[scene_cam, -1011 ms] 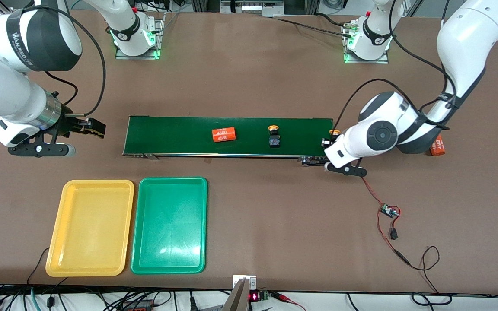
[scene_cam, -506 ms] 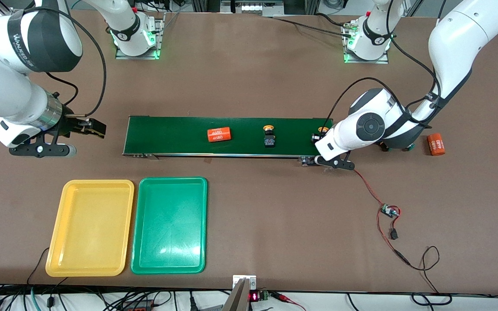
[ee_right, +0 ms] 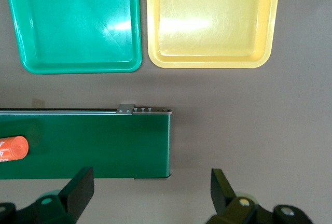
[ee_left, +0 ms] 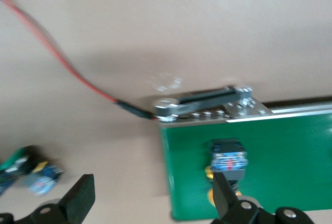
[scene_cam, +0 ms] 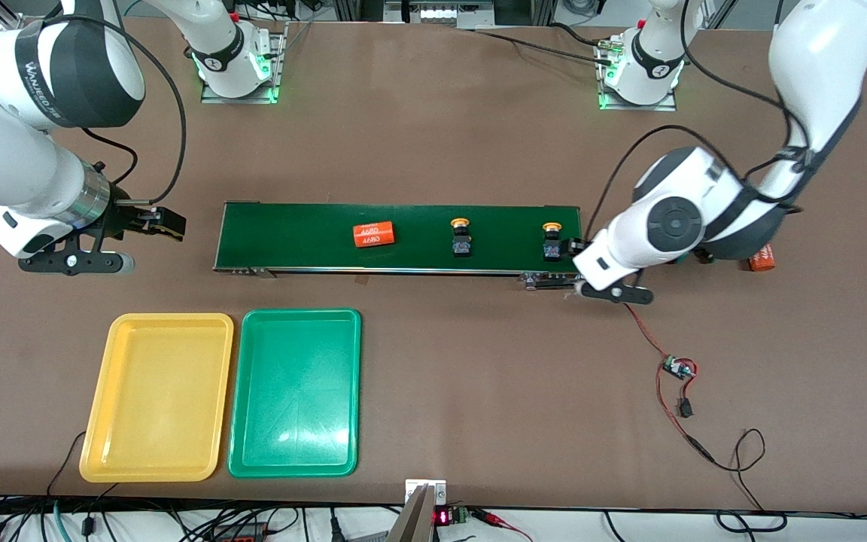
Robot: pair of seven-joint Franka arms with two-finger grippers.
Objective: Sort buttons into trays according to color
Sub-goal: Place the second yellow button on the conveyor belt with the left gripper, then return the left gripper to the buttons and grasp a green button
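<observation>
Two yellow-capped buttons stand on the dark green belt [scene_cam: 290, 226]: one mid-belt [scene_cam: 462, 237], one [scene_cam: 552, 241] [ee_left: 228, 161] close to the end toward the left arm. My left gripper [scene_cam: 578, 250] [ee_left: 150, 199] is open at that belt end, one finger beside this button, holding nothing. A blurred green-and-blue button [ee_left: 32, 175] lies on the table beside it. The yellow tray [scene_cam: 156, 397] [ee_right: 212, 16] and green tray [scene_cam: 295, 392] [ee_right: 78, 22] lie empty, nearer the front camera. My right gripper [scene_cam: 162, 226] [ee_right: 150, 193] waits open off the belt's other end.
An orange 4680 cylinder [scene_cam: 373, 234] [ee_right: 10, 149] rides the belt between the mid-belt button and the right arm's end. Another cylinder [scene_cam: 762, 258] lies on the table, half hidden by the left arm. A circuit board [scene_cam: 678, 368] on red wire [ee_left: 78, 76] trails from the belt's end.
My left gripper has opened and let go of the yellow-capped button, which now stands on the belt end. The cylinder and the other button have travelled toward the right arm's end.
</observation>
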